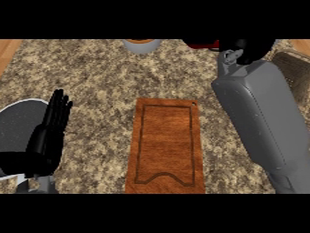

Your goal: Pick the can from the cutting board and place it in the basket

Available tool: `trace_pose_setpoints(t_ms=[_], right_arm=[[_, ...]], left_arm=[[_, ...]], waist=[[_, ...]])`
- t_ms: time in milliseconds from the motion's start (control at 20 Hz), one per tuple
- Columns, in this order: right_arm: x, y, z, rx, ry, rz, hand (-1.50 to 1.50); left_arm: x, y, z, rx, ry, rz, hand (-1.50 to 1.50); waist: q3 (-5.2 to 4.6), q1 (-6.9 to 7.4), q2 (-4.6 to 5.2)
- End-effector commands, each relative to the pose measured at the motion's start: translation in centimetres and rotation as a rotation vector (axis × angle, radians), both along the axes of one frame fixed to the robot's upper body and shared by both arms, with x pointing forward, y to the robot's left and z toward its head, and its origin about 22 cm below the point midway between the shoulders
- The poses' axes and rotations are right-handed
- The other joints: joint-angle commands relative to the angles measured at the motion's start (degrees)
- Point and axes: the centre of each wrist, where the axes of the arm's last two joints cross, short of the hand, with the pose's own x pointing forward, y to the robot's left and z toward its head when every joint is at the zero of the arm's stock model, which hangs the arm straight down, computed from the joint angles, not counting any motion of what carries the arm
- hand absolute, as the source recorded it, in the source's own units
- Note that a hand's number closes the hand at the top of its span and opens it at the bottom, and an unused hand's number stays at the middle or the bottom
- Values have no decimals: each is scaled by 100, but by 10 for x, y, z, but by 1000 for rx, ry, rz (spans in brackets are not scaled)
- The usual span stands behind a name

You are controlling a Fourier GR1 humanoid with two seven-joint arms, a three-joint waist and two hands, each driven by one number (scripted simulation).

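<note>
The wooden cutting board [165, 145] lies in the middle of the counter with nothing on it. My right forearm reaches up the right side, and my right hand [252, 49] is curled at the top edge of the view. A red can [202, 44] shows just left of that hand, partly cut off by the edge, with dark fingers wrapped over it. The dark wire basket [294, 69] sits to the right of the hand, partly behind my forearm. My left hand [50, 132] rests open at the left, fingers straight up.
A dark round plate [6, 132] with a white rim lies at the left under my left hand. A grey bowl [142, 45] stands at the back centre. Wooden strips border the speckled counter at both upper corners.
</note>
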Motion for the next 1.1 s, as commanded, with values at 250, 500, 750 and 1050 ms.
trace_pose_setpoints(t_ms=[250, 500, 750, 1050], right_arm=[[-13, -61, -13, 37, 77, -162, 150], [-9, -117, -8, 31, 69, -188, 150], [-20, -142, -24, -6, 123, -182, 150], [-5, -167, -51, -46, 187, -201, 150]], left_arm=[[2, -5, -12, 9, 0, -4, 0], [8, -5, 13, 4, -16, -29, 0], [-6, 2, 1, 7, 8, -15, 0], [-17, 0, 1, -12, -15, -32, 0]], waist=[[1, 51, 32], [3, 76, 40], [3, 94, 38], [3, 139, 48]])
